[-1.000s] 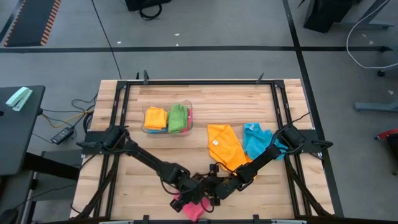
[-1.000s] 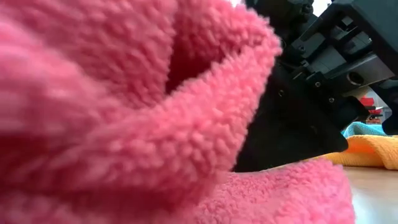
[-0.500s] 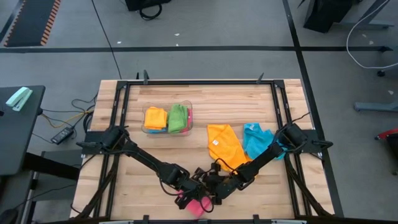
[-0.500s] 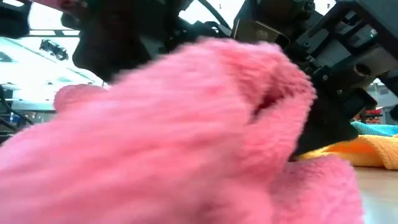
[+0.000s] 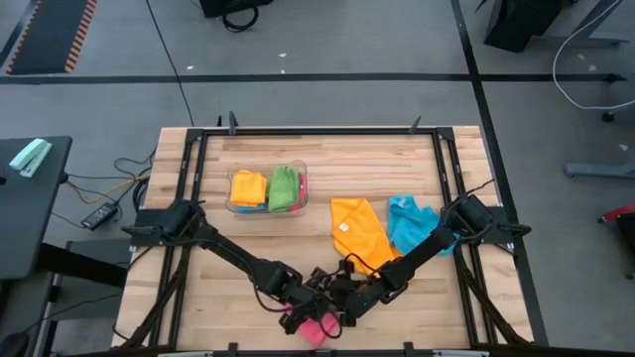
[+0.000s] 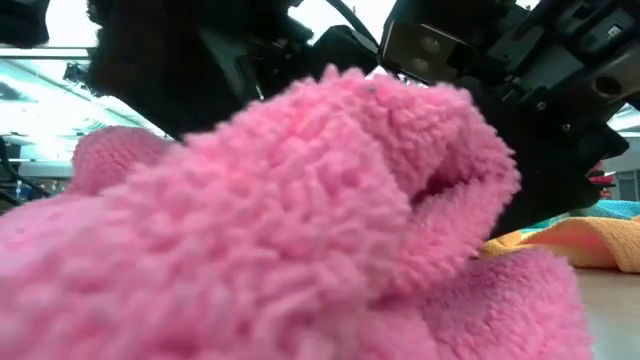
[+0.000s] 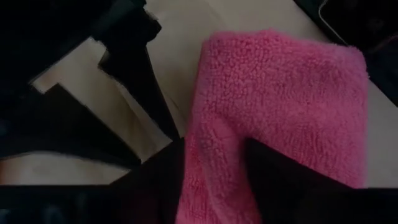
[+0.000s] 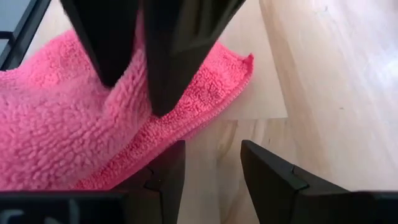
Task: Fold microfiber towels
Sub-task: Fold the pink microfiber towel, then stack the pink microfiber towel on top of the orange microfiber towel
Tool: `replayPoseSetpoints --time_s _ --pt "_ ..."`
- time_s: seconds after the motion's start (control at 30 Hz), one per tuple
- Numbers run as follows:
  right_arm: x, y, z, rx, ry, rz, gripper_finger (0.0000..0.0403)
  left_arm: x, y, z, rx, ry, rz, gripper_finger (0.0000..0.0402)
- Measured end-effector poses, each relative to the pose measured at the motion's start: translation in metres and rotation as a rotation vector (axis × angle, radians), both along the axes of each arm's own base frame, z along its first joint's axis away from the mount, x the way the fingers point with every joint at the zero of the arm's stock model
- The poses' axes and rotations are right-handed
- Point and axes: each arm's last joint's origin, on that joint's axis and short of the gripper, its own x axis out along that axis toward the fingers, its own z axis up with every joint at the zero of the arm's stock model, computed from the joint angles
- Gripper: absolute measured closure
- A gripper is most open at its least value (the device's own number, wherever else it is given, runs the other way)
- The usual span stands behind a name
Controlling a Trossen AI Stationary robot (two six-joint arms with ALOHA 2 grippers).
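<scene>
At the table's near edge, the left end effector (image 7: 211,174) has just parted its fingers around the pink towel (image 5: 310,329), which has bunched smaller, so a fold looks just finished. The right end effector (image 8: 208,171) hangs released and empty beside it. Rightward lie orange (image 5: 359,232) and blue towels (image 5: 408,222) on the wooden table (image 5: 337,164); grey floor surrounds it.

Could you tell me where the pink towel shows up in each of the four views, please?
High view: pink towel at the table's near edge, under both grippers.
Low view: it fills most of the lower two-thirds, close up.
Left wrist view: between that arm's dark fingers, running up to the right.
Right wrist view: left half, beyond that arm's fingers.
Shared landmark: the wooden table.
</scene>
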Motion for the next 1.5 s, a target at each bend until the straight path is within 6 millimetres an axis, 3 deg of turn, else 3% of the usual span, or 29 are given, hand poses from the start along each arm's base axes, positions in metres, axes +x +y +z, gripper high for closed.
replayPoseSetpoints --time_s 0.13,0.27,0.53,0.73,0.97,1.2,1.37,1.5 --pt "0.000 0.000 0.000 -0.008 0.002 0.006 0.0238 -0.008 0.002 0.010 0.009 0.028 -0.005 0.0179" --pt "-0.002 -0.001 0.003 -0.024 0.012 0.011 0.0238 -0.015 0.003 0.025 -0.027 0.054 0.013 0.0154" --pt "-0.013 -0.001 0.023 -0.082 0.037 0.000 0.0238 -0.033 0.009 0.057 -0.056 0.089 0.059 0.0178" --pt "-0.028 0.005 0.033 -0.120 0.093 0.049 0.0238 -0.049 -0.012 0.067 -0.097 0.071 0.019 0.0205" --pt "-0.035 0.025 0.060 -0.152 -0.069 0.180 0.0238 -0.052 -0.035 0.043 -0.018 0.034 0.024 0.0205" --pt "-0.042 0.051 0.048 -0.293 -0.117 0.375 0.0235 -0.039 -0.033 0.004 0.080 0.074 0.068 0.0211" --pt "-0.042 0.058 0.057 -0.304 -0.119 0.388 0.0204 -0.026 -0.030 -0.022 0.083 0.083 0.098 0.0222" --pt "-0.045 0.064 0.059 -0.308 -0.128 0.419 0.0173 -0.019 -0.028 -0.027 0.062 0.068 0.123 0.0225"
